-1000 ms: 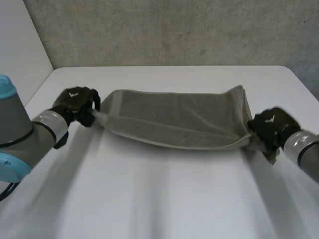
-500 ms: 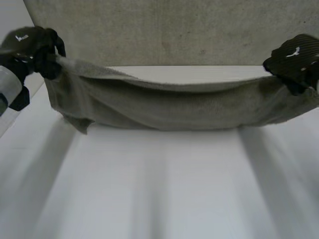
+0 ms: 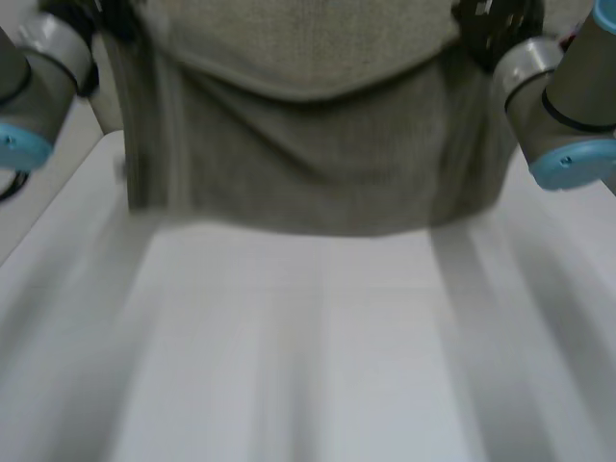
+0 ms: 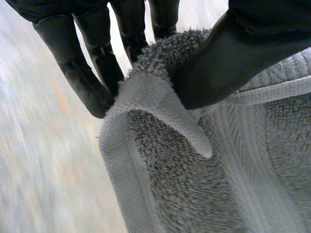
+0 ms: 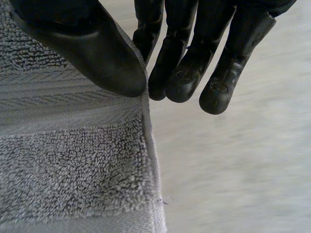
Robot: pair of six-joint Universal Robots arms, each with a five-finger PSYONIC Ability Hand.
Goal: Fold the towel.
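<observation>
The grey-green towel (image 3: pixel 318 144) hangs in the air above the white table (image 3: pixel 308 366), spread wide between my two raised arms, its lower edge sagging just over the tabletop. In the left wrist view my left hand (image 4: pixel 233 53) is shut on a corner of the towel (image 4: pixel 194 184), the thumb pressing the terry cloth against the fingers (image 4: pixel 97 63). In the right wrist view my right hand (image 5: pixel 82 43) pinches the opposite corner of the towel (image 5: pixel 73 165) between thumb and fingers (image 5: pixel 194 53). Both hands (image 3: pixel 491 19) sit at the top of the head view.
My left arm (image 3: pixel 38 67) and right arm (image 3: pixel 558 106), grey with light-blue caps, flank the towel. A grey wall stands behind the table. The tabletop in front of the towel is bare white.
Both hands have raised the towel higher and nearer, so it now hangs as a curtain instead of sagging in a loop.
</observation>
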